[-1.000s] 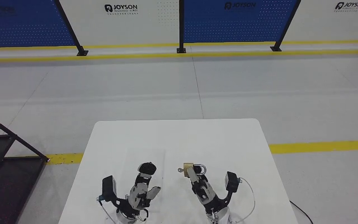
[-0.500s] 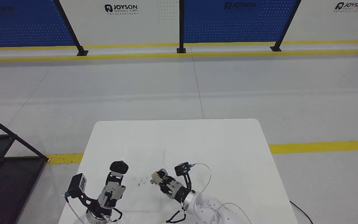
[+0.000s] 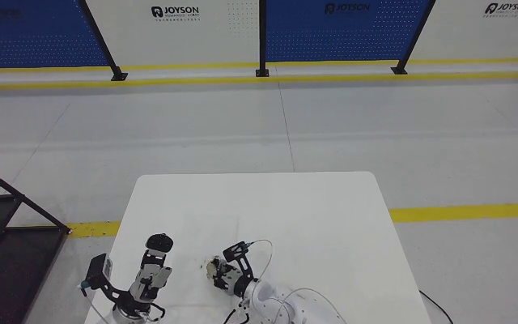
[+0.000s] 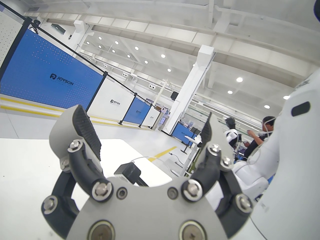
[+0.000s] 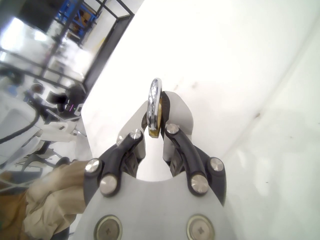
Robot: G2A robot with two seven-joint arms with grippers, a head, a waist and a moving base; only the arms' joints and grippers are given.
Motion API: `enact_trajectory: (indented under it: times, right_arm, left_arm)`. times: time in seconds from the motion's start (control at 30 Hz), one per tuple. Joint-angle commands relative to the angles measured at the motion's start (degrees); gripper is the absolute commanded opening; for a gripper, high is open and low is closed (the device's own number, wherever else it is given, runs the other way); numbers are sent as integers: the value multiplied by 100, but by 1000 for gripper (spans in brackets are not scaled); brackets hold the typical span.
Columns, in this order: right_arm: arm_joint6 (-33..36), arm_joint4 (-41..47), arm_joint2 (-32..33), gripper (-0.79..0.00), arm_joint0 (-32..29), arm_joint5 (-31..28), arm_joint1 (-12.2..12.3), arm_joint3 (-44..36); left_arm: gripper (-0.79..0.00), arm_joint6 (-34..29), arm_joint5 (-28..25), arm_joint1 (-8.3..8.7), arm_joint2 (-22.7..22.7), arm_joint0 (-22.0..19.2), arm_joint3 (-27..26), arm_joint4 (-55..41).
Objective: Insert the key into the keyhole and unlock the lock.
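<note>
- Near the front edge of the counter (image 3: 324, 211), left of its middle, the brass padlock (image 5: 154, 116) is clamped in the right hand (image 5: 155, 102).
- Both pads (image 5: 165, 107) of that hand press on the padlock's flat faces. From the wrist it is seen edge-on, with the chrome shackle (image 5: 155, 91) pointing back toward the wrist and the brass body (image 5: 154, 133) beyond it.
- Whether the padlock touches the counter beneath it, I cannot tell.
- To the padlock's left, as the robot has it, is the left hand (image 4: 144, 116), apart from the padlock with bare counter between them.
- The left hand is wide open: its ribbed fingertips (image 4: 86, 128) stand well apart and nothing lies between them.
- That hand is tilted upward, its wrist camera looking over the counter toward the ceiling (image 4: 175, 26).
- Farther left of the padlock, off the counter's side edge, stands a black metal frame (image 3: 24, 212).
- Well beyond the padlock, past the counter's far edge, a yellow floor line (image 3: 453, 213) runs across. Farther off is a row of blue and white barrier panels (image 3: 340, 28).
</note>
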Motion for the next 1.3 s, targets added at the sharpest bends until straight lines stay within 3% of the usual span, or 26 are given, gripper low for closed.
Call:
enact_trajectory:
  times: [0.0, 0.5, 1.27]
  right_arm:
    - [-118, -101, 18, 0, -33, -40, 30, -49]
    - [-424, -848, 300, 0, -564, -150, 517, -910]
    - [-848, -998, 683, 0, -1091, -257, 860, -1594]
  left_arm:
    - [0, 0, 0, -10, 3, -22, 33, 50]
    - [0, 207, 207, -195, 11, -86, 66, 500]
    - [0, 699, 699, -337, 106, -211, 323, 1144]
